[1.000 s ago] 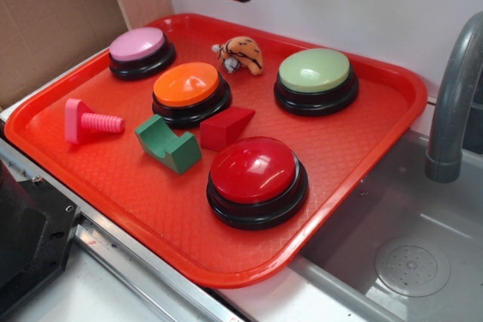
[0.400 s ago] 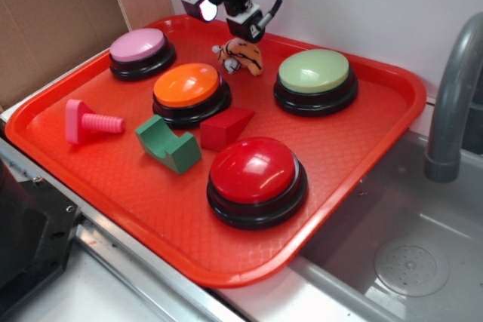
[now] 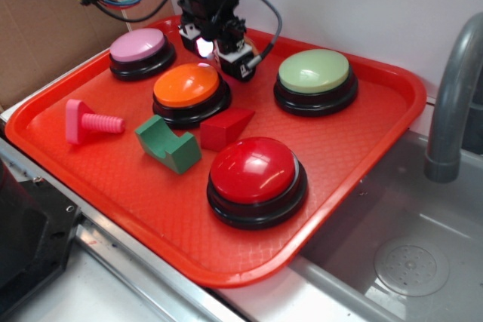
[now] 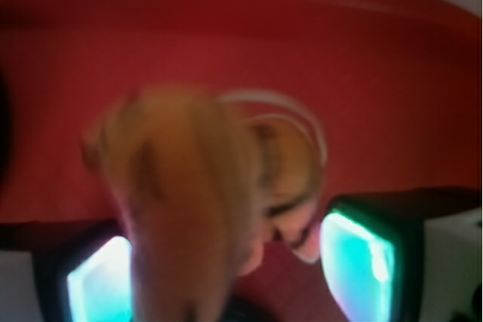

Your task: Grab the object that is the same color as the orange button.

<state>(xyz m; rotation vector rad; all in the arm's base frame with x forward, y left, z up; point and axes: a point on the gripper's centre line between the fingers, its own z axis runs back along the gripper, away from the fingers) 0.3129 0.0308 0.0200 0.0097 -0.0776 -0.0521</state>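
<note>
The orange plush tiger fills the wrist view, blurred, lying on the red tray between my two lit fingers. My gripper is open around it, with a gap still showing at the right finger. In the exterior view my gripper is down at the tray's back, just behind the orange button, and it hides the tiger there.
The red tray also holds a pink button, a pale green button, a red button, a red wedge, a green block and a pink bolt. A grey faucet and sink lie to the right.
My gripper has come down from above the tray onto the tiger, which now sits between the fingers and is covered in the exterior view.
</note>
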